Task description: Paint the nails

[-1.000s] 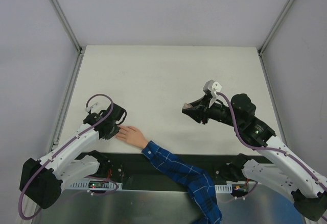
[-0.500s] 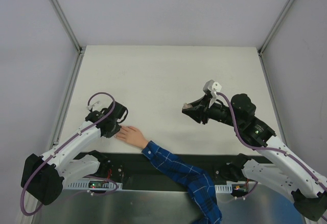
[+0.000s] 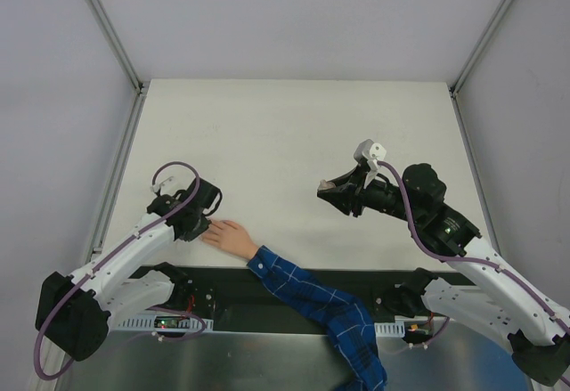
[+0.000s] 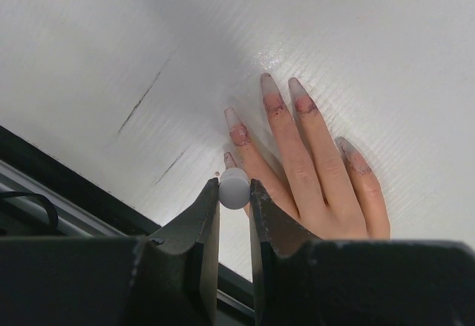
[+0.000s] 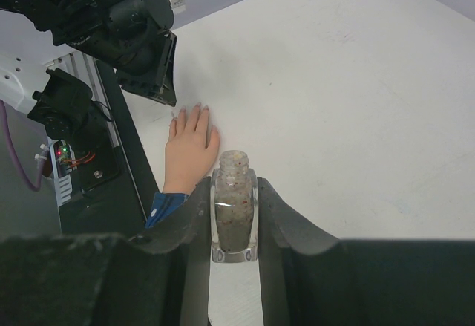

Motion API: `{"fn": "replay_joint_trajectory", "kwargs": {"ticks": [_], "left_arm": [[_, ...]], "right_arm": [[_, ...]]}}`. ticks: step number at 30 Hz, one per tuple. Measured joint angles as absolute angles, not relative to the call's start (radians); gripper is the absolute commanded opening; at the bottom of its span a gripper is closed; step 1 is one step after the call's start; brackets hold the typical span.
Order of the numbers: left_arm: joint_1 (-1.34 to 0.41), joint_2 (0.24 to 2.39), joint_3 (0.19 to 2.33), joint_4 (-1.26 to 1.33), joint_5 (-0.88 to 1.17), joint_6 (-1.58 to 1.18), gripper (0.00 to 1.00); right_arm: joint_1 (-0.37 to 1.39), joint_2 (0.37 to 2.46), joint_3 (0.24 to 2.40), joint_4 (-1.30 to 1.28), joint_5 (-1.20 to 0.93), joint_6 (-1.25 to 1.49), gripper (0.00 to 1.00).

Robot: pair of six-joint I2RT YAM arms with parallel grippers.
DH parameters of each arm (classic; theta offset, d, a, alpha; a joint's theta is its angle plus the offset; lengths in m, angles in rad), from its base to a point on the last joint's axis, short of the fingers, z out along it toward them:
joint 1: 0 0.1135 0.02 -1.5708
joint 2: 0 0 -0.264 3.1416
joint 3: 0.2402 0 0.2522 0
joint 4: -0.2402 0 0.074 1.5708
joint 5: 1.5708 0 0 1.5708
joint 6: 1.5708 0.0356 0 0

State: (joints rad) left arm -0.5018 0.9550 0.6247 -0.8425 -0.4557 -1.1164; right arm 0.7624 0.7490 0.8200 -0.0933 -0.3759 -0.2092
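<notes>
Firmly gripped by the right jaws, which are closed on its sides, a small clear bottle [image 5: 234, 211] stands upright with its neck uncapped. It holds greyish liquid flecked with red and sits over the right half of the desk [image 3: 285, 133], well apart from the hand [image 4: 312, 185]. The hand lies flat, palm down, near the desk's near edge, left of the middle. Its long axis runs from the plaid sleeve [image 3: 312, 302] up-left. The nails [image 4: 270, 90], long, pale and smeared reddish, point toward the left jaws. These are almost closed, pinching a small white cap [image 4: 234, 189] just beside the shortest nail. Bare desk stretches beyond the fingertips; a black strip [image 4: 89, 185] lies close behind.
</notes>
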Motion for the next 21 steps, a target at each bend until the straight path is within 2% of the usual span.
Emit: {"fn": "replay_joint_trajectory", "kwargs": {"ticks": [21], "left_arm": [[-0.502, 0.967, 0.648, -0.837, -0.428, -1.108, 0.00]], "right_arm": [[0.760, 0.749, 0.820, -0.093, -0.376, -0.209, 0.00]]}}
